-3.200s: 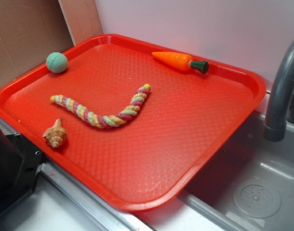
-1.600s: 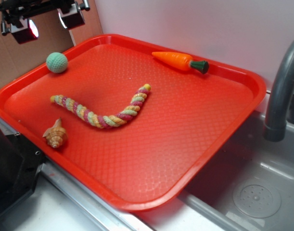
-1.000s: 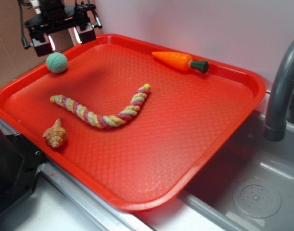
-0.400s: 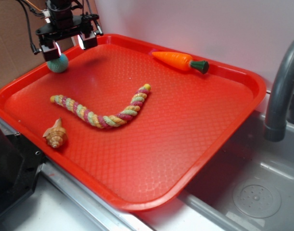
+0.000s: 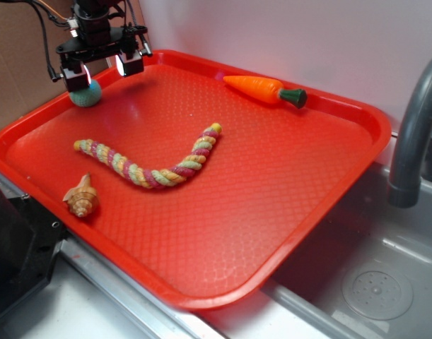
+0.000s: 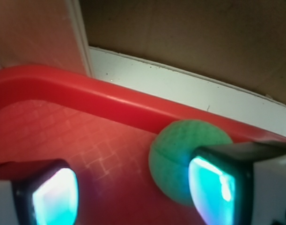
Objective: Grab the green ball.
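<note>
Red tray fills most of the frame beside a sink, with the ball in its upper-left corner against the rim. Over the last few seconds the gripper has come in from the top left and dropped to the ball, fingers spread wide. In the wrist view one finger overlaps the ball's right side while the other sits well left, so the ball is off-centre; a shift toward it seems needed before closing. Rope, shell and carrot lie untouched
</note>
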